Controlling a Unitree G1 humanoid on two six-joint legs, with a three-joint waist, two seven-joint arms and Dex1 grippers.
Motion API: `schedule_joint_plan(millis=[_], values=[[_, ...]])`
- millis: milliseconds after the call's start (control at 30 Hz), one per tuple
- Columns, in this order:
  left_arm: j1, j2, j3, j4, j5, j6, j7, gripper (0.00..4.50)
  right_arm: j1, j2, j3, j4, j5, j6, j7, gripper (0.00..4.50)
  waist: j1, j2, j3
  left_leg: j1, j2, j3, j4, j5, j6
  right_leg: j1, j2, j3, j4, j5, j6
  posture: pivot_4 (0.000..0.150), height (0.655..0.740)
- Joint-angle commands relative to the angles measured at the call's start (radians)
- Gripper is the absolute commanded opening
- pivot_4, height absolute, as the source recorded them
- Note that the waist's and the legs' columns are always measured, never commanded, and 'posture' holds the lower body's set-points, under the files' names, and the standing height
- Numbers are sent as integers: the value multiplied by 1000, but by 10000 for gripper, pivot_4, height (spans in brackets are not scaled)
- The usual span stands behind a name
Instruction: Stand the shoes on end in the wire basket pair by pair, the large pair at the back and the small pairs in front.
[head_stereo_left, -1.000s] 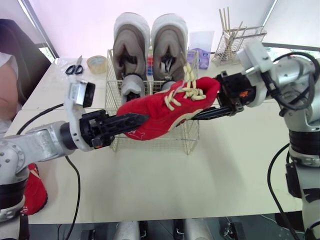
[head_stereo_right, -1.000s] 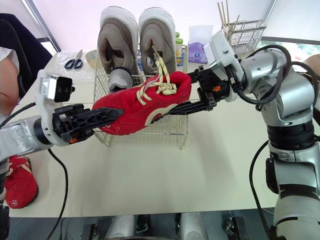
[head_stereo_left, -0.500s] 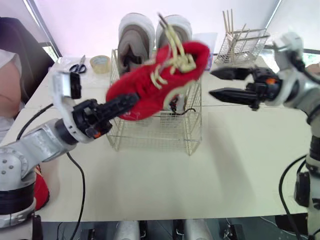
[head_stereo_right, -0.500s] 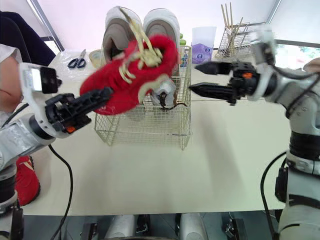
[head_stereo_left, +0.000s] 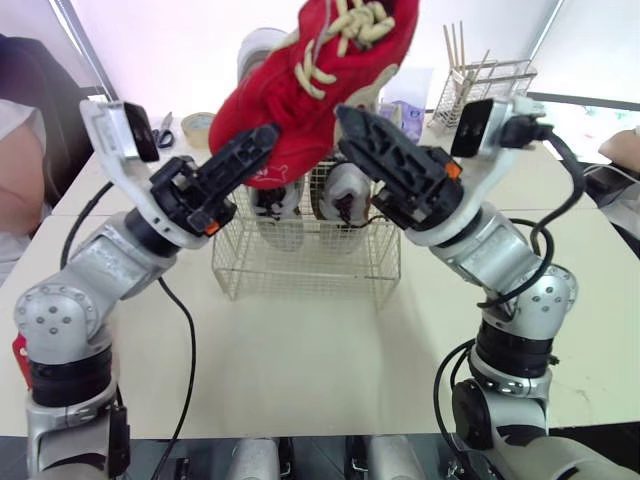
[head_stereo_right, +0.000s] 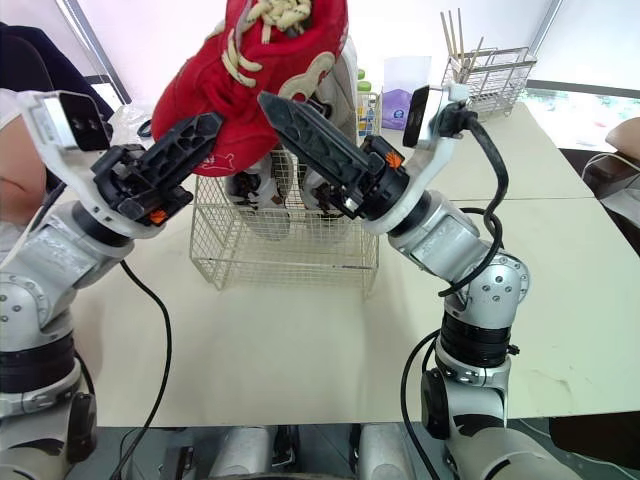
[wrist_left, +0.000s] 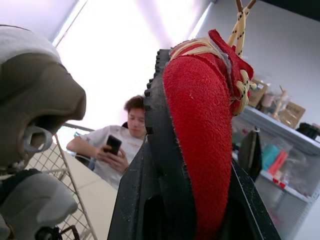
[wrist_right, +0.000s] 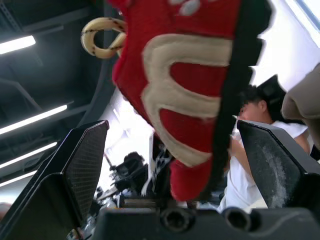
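Observation:
A red shoe (head_stereo_left: 310, 70) with cream laces is held high above the wire basket (head_stereo_left: 310, 265), heel up. My left gripper (head_stereo_left: 245, 160) is shut on its toe end, one finger on each side of the sole (wrist_left: 165, 150). My right gripper (head_stereo_left: 365, 135) is open beside the shoe. The right wrist view has the shoe's side (wrist_right: 190, 90) between the spread fingers (wrist_right: 75, 170), with a gap on both sides. Two small grey shoes (head_stereo_left: 345, 195) stand in the basket. The large grey pair (head_stereo_left: 255, 45) stands at the back, mostly hidden by the red shoe.
A tape roll (head_stereo_left: 200, 122) and scissors lie behind the basket on the left. A purple packet (head_stereo_left: 405, 115) and a wire rack of sticks (head_stereo_left: 490, 80) stand at the back right. A person (head_stereo_left: 20, 190) sits at the left. Bare table lies in front of the basket.
My left gripper has lifted the red shoe higher and tipped it heel-up over the basket. My right gripper, which let go a moment ago, has swung back beside the shoe, open.

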Motion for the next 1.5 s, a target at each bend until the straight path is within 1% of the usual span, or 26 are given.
schedule_joint_plan(millis=[33, 167, 200, 267, 333, 367, 433, 567, 600, 667, 700, 733, 767, 833, 867, 933, 967, 1000, 1067, 1167, 1267, 1367, 1500], values=[[12, 1, -4, -41, 26, 1, -23, 2760, -23, -14, -11, -9, 33, -51, -11, 44730, -1, 0, 0, 0, 0, 0, 0, 0, 0, 0, 0, 0, 0, 0, 0, 1500, 7357], [38, -2, -6, -47, 31, 0, -24, 2760, -26, -43, -5, 6, 12, -72, -1, 44730, -4, 0, 0, 0, 0, -2, 0, 1, -1, 0, 2, 0, 1, 0, 0, 1500, 7357], [45, -4, -7, -48, 35, -1, -25, 2760, -27, -43, -4, 13, 9, -83, -3, 42412, -4, 0, 0, 0, 0, -3, 0, 1, -1, 0, 2, 0, 1, 0, 0, 1500, 7357], [58, -8, -10, -51, 53, -5, -28, 2760, -29, -50, 1, 18, 4, -90, 6, 36466, -3, 0, 0, 0, 0, -3, 0, 1, -1, 0, 3, 0, 1, 0, 0, 1500, 7357], [67, -11, -9, -54, 66, -10, -27, 2760, -29, -60, 6, 20, 1, -90, 19, 26915, -3, 0, 0, 0, 1, -4, 0, 1, -1, 0, 3, 0, 1, 0, 0, 1500, 7357], [70, -12, -8, -58, 89, -15, -29, 2760, -30, -63, 8, 19, 5, -89, 25, 20701, -3, 0, 0, 0, 1, -4, 0, 1, -1, 0, 3, 0, 1, 0, 0, 1500, 7357], [80, -7, -17, -68, 169, -24, -38, 2760, -34, -68, 11, 18, 18, -88, 34, 13088, -1, 0, 0, 0, 1, -4, 0, 1, -1, 0, 3, 0, 1, 0, 0, 1500, 7357], [95, 20, -45, -93, 272, -10, -60, 2760, -53, -86, 6, 27, 19, -93, 61, 13088, -2, 0, 0, 0, 1, -4, 0, 0, 1, 0, 3, 0, 0, 0, 0, 1500, 7357], [97, 34, -49, -94, 276, 3, -68, 2760, -64, -97, 0, 35, 13, -94, 72, 13088, -2, 0, 0, 0, 1, -4, 0, -1, 2, 0, 3, 0, 0, 0, 0, 1500, 7357], [100, 63, -42, -88, 259, 21, -90, 13181, -94, -135, -21, 61, 12, -92, 103, 12715, -2, 0, 0, -1, 1, -4, 0, -1, 2, 0, 3, 0, 0, 0, 0, 1500, 7357], [100, 80, -34, -86, 251, 28, -96, 16568, -108, -158, -28, 75, 7, -89, 124, 12715, -2, 1, 0, -1, 1, -4, -1, -1, 2, 0, 3, 0, 0, 0, 0, 1500, 7357], [101, 121, -23, -92, 273, 43, -106, 21229, -131, -198, -36, 95, -3, -77, 166, 12715, -2, 0, 1, -1, 1, -4, -1, -2, 3, 0, 3, 0, 0, 0, 0, 1500, 7357], [107, 174, -11, -104, 321, 57, -121, 26411, -153, -247, -42, 117, -20, -60, 219, 12715, -2, 0, 1, -1, 1, -4, -1, -2, 3, 0, 3, 0, 0, 0, 0, 1500, 7357], [123, 262, 13, -115, 365, 87, -151, 35918, -186, -329, -45, 154, -55, -33, 313, 12715, -2, 1, 1, -1, 1, -4, -1, -2, 3, -1, 3, 0, 0, -1, 0, 1500, 7357], [147, 323, 39, -130, 390, 100, -192, 41353, -197, -391, -39, 175, -87, -13, 393, 12715, -2, 1, 1, -1, 1, -4, -2, -2, 4, -1, 3, 0, -1, -1, -1, 1500, 7357], [190, 439, 104, -154, 404, 141, -267, 41353, -208, -522, -9, 213, -170, 25, 579, 12715, -2, 1, 1, -1, 2, -4, -3, -2, 4, -2, 3, -1, -2, -1, -1, 1500, 7357], [208, 486, 136, -163, 392, 160, -298, 41353, -209, -577, 17, 224, -219, 34, 668, 12715, -2, 1, 2, -2, 2, -4, -4, -2, 4, -2, 3, -1, -3, -1, -1, 1500, 7357], [223, 519, 163, -168, 376, 176, -321, 41353, -207, -617, 47, 229, -267, 33, 740, 12715, -1, 1, 2, -2, 2, -4, -4, -2, 4, -2, 3, -1, -5, -1, -1, 1500, 7357], [254, 564, 199, -188, 360, 199, -347, 41353, -197, -657, 103, 233, -361, 8, 844, 12715, -1, 1, 2, -3, 2, -4, -5, -3, 4, -2, 3, -1, -6, -2, -1, 1500, 7357], [321, 593, 236, -243, 347, 227, -375, 41353, -164, -643, 173, 268, -516, -82, 927, 12715, -4, 1, 2, -3, 3, -4, -5, -3, 4, -2, 3, -2, -9, -2, -1, 1500, 7357], [374, 579, 259, -255, 337, 229, -366, 41353, -147, -603, 207, 306, -629, -164, 967, 12715, -2, 2, 2, -3, 3, -4, -5, -2, 3, -2, 3, -1, -9, -1, -1, 1500, 7357], [430, 570, 285, -258, 345, 235, -371, 41353, -144, -577, 230, 338, -719, -228, 1002, 12715, 0, 3, 3, -6, 3, -4, -5, 0, -2, -4, 3, -1, -9, -1, -1, 1500, 7357], [479, 571, 311, -250, 364, 236, -383, 41353, -146, -555, 247, 359, -781, -261, 1049, 12715, 0, 3, 3, -9, 2, -5, -5, 1, -3, -5, 3, -2, -11, -1, -1, 1500, 7357]])
